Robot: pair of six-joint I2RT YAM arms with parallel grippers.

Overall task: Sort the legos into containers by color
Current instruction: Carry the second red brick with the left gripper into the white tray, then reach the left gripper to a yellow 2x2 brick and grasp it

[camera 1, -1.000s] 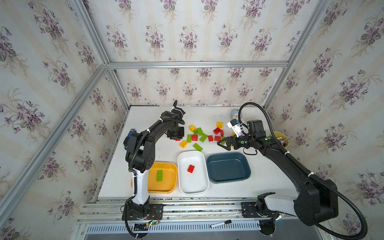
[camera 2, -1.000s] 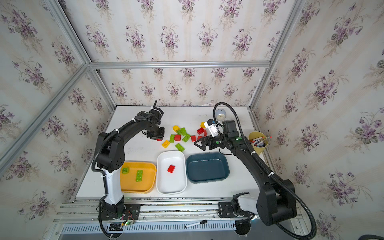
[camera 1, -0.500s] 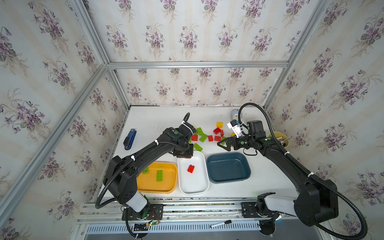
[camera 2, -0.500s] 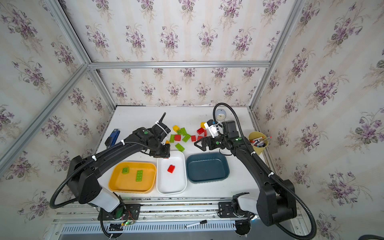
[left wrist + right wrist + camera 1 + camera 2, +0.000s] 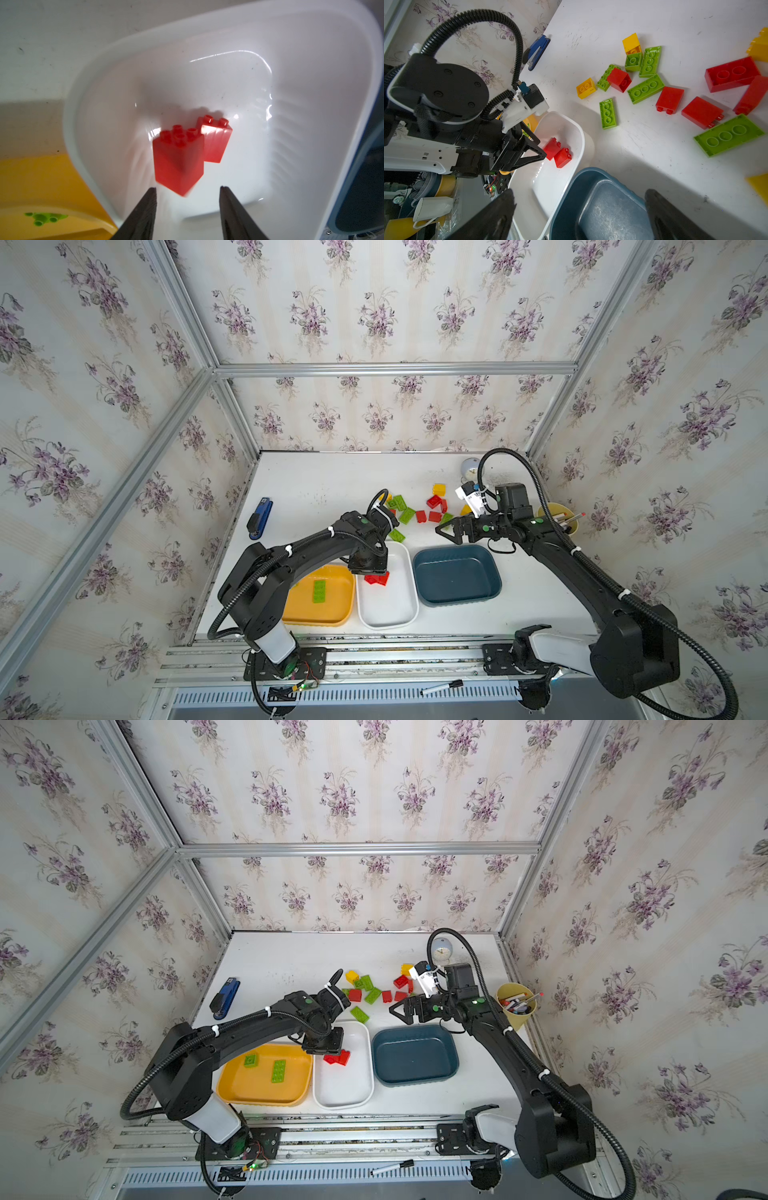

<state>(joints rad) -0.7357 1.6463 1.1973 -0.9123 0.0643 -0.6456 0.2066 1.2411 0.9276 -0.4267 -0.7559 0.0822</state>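
Table [image 5: 324, 481]: is carrying every item; the white tray [image 5: 388, 616] is sitting near its front edge and is serving as the reference for each place below.
White tray: is lying between the two coloured trays in both top views [image 5: 343, 1092], long side running front to back.
Teal tray [image 5: 457, 576]: is sitting just beside the white tray on its right, also visible in the second top view [image 5: 415, 1056].
Orange-yellow tray [image 5: 320, 614]: is sitting just beside the white tray on its left [image 5: 249, 1090].
Left gripper [image 5: 188, 188]: is hovering over the far half of the white tray, jaws standing apart and gripping nothing.
Right gripper [image 5: 578, 193]: is hanging to the right of the white tray's far end, near the teal tray's far rim, jaws spread wide with nothing between them [image 5: 442, 531].
Cup [image 5: 515, 1006]: is standing well to the right of the white tray, holding pens.
Stapler [image 5: 259, 516]: is lying well to the left of and beyond the white tray.
Loose bricks [image 5: 645, 89]: are lying scattered on the table just beyond the white tray's far end, red, yellow and green mixed together [image 5: 415, 510].
Green bricks [image 5: 279, 1071]: two are lying in the orange-yellow tray, left of the white tray.
Two red bricks [image 5: 215, 141]: one is lying in the white tray's far half and the other, just released, is still dropping beside it, clear of the fingertips above; the one nearer the fingertips is showing blurred in the left wrist view.
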